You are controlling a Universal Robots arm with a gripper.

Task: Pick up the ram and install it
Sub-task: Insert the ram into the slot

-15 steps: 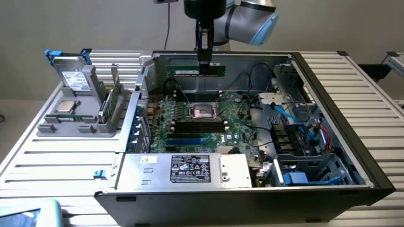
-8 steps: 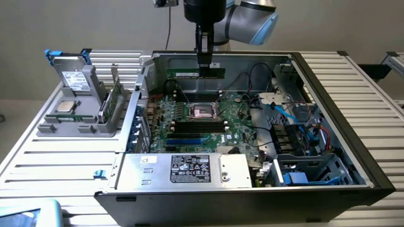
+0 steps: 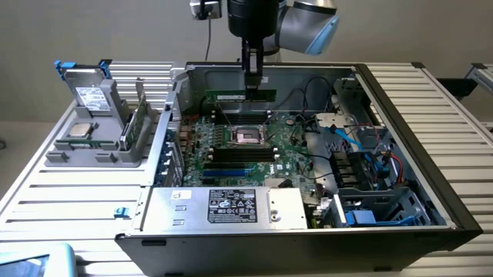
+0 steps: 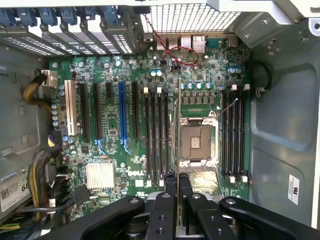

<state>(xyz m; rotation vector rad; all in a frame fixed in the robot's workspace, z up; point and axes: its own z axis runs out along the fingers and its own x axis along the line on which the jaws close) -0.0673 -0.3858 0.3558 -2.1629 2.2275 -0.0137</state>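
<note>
The ram [image 3: 240, 93], a long thin green stick, hangs level over the back of the open computer case [image 3: 400, 115], above the motherboard [image 3: 292, 151]. My gripper [image 3: 254, 85] is shut on its top edge a little to the exterior view's right of its middle. In the wrist view the ram [image 4: 179, 125] shows edge-on as a thin line between the two black fingers [image 4: 170, 187]. It runs parallel to the black memory slots [image 4: 157, 135], between them and the processor socket [image 4: 197, 140]. More slots [image 4: 235, 132] lie past the socket.
A grey holder [image 3: 92, 154] on the exterior view's left carries a grey drive [image 3: 96, 98], a silver processor chip [image 3: 79, 129] and another upright green board [image 3: 133, 124]. The case holds a power supply [image 3: 231, 208], blue and black cables [image 3: 347, 138] and drive bays [image 3: 377, 208].
</note>
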